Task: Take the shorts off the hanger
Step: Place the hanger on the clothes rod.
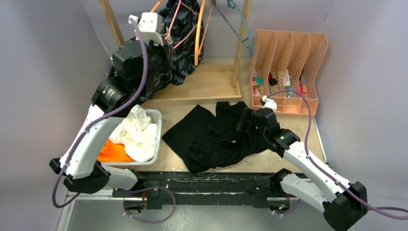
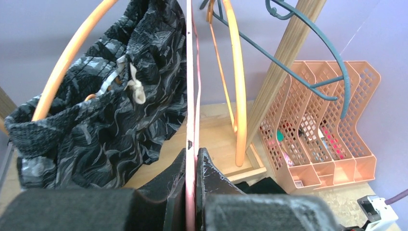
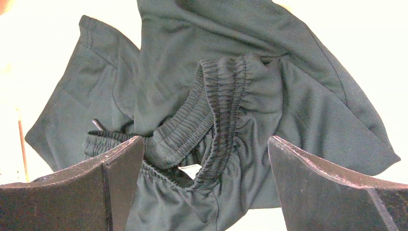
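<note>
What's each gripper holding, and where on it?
Left gripper pinches the thin pink hanger on a straight stretch; open right gripper holds nothing, above the plain black shorts.

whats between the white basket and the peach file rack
The black shorts lie crumpled there, with the open right gripper over them; the top view shows it.

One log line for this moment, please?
left hand: shut on thin pink hanger | right hand: open over plain black fabric shorts
</note>
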